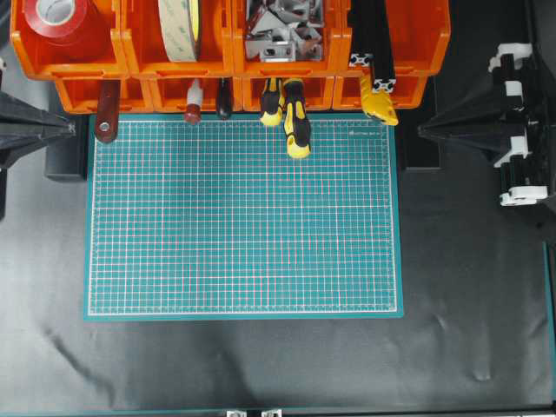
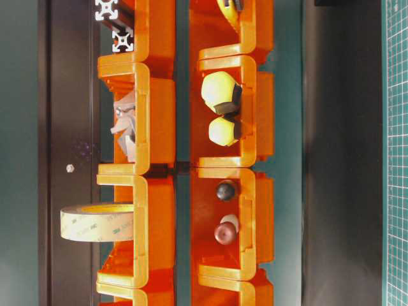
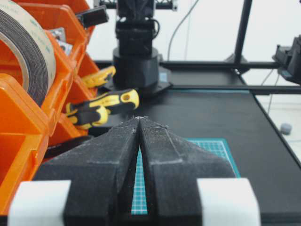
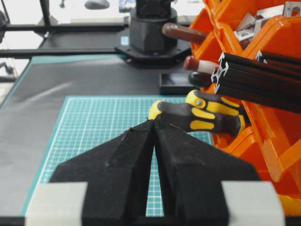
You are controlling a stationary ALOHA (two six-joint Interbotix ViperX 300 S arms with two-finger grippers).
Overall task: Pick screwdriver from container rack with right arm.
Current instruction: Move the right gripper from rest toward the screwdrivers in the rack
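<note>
The orange container rack [image 1: 233, 62] spans the far edge of the table. Two yellow-and-black handles stick out of a lower bin. The one reaching further over the mat is the screwdriver [image 1: 296, 129]; its shaft is hidden inside the bin. It also shows in the right wrist view [image 4: 195, 120], the left wrist view [image 3: 117, 100] and the table-level view [image 2: 218, 90]. The stubbier handle [image 1: 272, 102] lies just left of it. My right gripper [image 1: 423, 130] is shut and empty at the right, apart from the rack [image 4: 273, 127]. My left gripper [image 1: 68, 128] is shut and empty at the left.
A green cutting mat [image 1: 243, 217] covers the table's middle. The rack's bins hold a red tape roll [image 1: 61, 22], a tan tape roll [image 1: 178, 30], metal brackets [image 1: 278, 35] and black extrusions [image 1: 373, 43]. A brown-handled tool [image 1: 107, 109] and a yellow tool [image 1: 380, 104] also stick out.
</note>
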